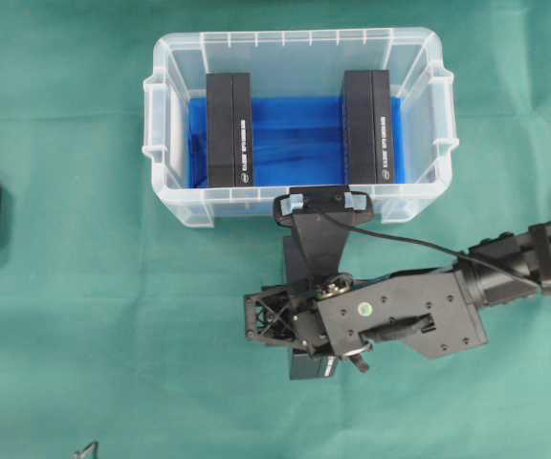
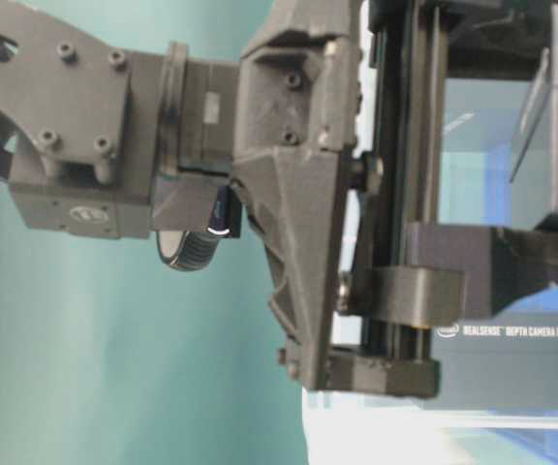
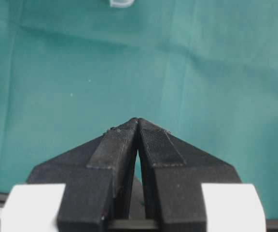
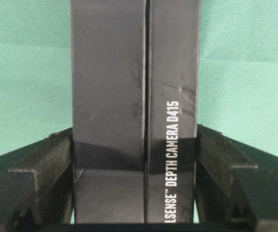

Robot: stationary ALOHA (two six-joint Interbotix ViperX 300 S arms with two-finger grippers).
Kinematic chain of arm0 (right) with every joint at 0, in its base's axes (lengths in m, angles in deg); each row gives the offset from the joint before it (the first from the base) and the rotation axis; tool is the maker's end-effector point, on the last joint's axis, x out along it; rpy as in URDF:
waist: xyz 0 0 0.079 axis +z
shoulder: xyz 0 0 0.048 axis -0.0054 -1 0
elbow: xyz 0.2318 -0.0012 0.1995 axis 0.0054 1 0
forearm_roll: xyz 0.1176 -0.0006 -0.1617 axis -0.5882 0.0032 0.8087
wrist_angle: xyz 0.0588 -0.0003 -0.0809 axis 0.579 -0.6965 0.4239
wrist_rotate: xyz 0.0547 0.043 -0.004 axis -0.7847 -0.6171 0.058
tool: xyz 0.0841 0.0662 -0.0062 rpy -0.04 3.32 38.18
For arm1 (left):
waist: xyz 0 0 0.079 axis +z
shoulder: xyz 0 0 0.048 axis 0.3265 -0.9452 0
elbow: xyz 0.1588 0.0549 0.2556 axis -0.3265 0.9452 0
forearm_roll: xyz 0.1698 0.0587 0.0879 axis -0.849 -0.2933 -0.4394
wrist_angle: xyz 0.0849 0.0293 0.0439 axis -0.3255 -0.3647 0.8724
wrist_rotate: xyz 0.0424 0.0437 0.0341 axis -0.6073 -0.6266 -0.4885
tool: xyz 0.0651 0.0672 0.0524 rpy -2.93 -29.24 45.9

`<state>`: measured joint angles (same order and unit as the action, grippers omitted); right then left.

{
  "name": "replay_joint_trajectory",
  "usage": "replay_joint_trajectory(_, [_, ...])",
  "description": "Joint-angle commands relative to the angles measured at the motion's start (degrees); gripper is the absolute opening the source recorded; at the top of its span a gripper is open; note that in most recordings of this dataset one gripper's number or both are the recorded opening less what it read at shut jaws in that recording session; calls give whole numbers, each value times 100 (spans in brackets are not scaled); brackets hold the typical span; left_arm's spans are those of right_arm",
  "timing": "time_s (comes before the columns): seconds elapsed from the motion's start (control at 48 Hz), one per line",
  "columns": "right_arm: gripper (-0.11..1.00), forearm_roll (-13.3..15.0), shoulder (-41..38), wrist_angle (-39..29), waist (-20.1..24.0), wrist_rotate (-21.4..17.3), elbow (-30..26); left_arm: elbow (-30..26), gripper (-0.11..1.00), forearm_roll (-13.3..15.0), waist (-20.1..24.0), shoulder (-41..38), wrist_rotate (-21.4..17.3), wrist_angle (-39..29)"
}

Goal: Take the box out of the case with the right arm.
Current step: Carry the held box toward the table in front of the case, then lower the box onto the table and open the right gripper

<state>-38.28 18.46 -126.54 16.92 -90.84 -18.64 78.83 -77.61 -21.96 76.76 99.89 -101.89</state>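
1. Box (image 4: 134, 111) gripped between the right arm's fingers (image 4: 216, 159), outside the case (image 1: 299, 124), above the green tabletop (image 1: 113, 316); its long axis runs crosswise to the fingers.
2. Two more black boxes (image 1: 229, 129) stand in the case on its blue lining.
3. Left fingers (image 3: 122, 145) pressed together, holding nothing.

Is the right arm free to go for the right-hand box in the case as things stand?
Probably not yet: its tool is closed on a black box outside the case. Nothing covers the right-hand box itself.
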Motion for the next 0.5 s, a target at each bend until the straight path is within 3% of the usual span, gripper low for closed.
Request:
replay_joint_trajectory(0.0, [65, 0, 132, 0, 0, -18, -88, -79, 0, -18, -26, -53, 9, 18])
replay_joint_trajectory(0.167, [92, 18, 141, -18, 0, -18, -123, -79, 0, -18, -26, -53, 0, 18])
replay_joint_trajectory(0.48, [91, 26, 255, -352, -44, -18, -352, -79, 0, -18, -18, -53, -9, 18])
